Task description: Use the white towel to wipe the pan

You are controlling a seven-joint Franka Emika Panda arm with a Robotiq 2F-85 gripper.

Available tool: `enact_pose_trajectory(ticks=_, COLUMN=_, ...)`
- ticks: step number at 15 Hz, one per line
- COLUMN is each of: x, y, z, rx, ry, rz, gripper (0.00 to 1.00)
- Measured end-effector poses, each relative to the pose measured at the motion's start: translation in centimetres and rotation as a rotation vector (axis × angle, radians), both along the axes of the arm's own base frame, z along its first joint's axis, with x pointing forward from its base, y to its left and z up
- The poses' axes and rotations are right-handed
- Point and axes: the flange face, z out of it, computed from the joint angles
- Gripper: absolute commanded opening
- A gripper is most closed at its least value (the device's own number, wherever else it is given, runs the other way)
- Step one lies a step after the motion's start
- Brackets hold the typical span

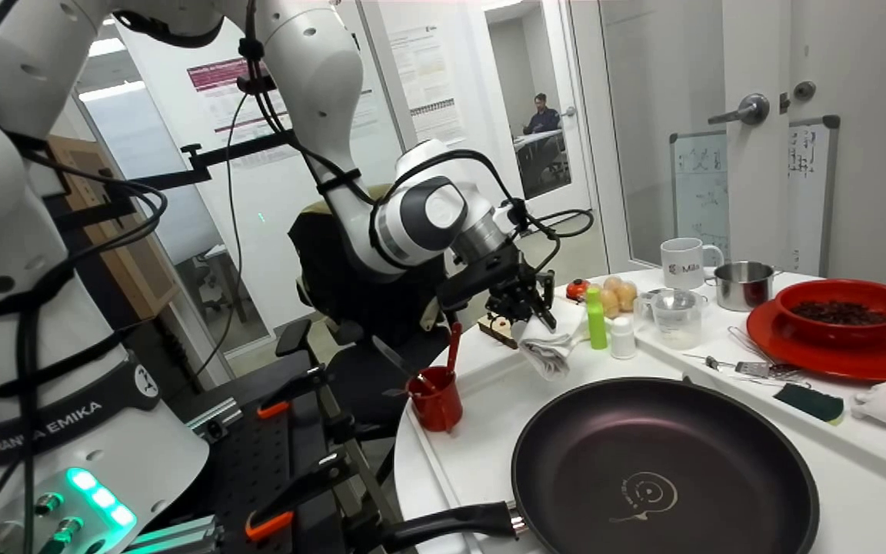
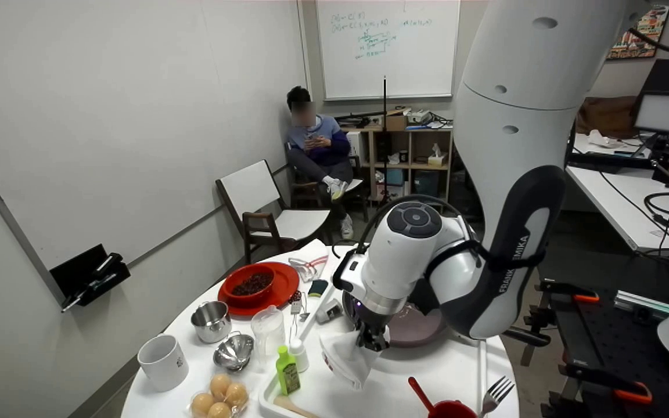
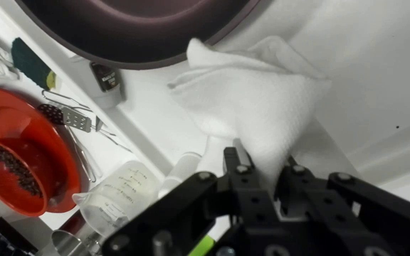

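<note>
the robot's gripper clenches the white towel beside the pan, with wiping apparently over and the cloth about to be let go. the rim looked the likeliest trouble: a crossing made too low could have caught it and shoved the pan, whose handle juts beyond the edge of the table. drag on the coating might have pulled the cloth loose, since only a narrow bunch of it sits between the fingers, leaving hard tips to scrape. a sideways swing could let slack folds topple the green bottle or the white container, which stand near the cloth in both exterior views.

in the wrist view the towel fans out at twelve o'clock from the fingertips, the pan beyond at eleven; whether a corner touches the rim cannot be told. in an exterior view the towel hangs at six o'clock below the fingers, the pan between four and five.
</note>
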Motion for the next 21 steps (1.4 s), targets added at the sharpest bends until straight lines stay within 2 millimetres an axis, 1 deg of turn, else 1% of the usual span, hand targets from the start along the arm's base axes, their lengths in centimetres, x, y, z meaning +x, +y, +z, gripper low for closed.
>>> enact_pose_trajectory(ticks=2, x=-0.2, y=0.1, z=-1.0, rx=-0.002, ry=0.019, rz=0.002, gripper=0.08)
enact_pose_trajectory(ticks=3, x=-0.2, y=0.1, z=-1.6, rx=-0.005, ry=0.031, rz=0.004, gripper=0.40)
enact_pose_trajectory(ticks=4, x=-0.2, y=0.1, z=-2.1, rx=-0.009, ry=0.043, rz=0.006, gripper=0.41)
enact_pose_trajectory(ticks=5, x=-0.1, y=0.1, z=-2.7, rx=-0.013, ry=0.056, rz=0.006, gripper=0.47)
enact_pose_trajectory(ticks=8, x=0.4, y=-0.1, z=-3.7, rx=-0.017, ry=0.081, rz=0.000, gripper=0.70)
enact_pose_trajectory(ticks=12, x=0.9, y=-0.6, z=-4.0, rx=-0.010, ry=0.090, rz=-0.002, gripper=0.98)
enact_pose_trajectory(ticks=13, x=0.9, y=-0.7, z=-4.0, rx=-0.010, ry=0.091, rz=0.000, gripper=1.00)
enact_pose_trajectory(ticks=17, x=1.0, y=-1.0, z=-4.0, rx=-0.013, ry=0.093, rz=0.013, gripper=1.00)
enact_pose_trajectory(ticks=21, x=1.2, y=-0.8, z=-2.9, rx=-0.025, ry=0.068, rz=0.028, gripper=1.00)
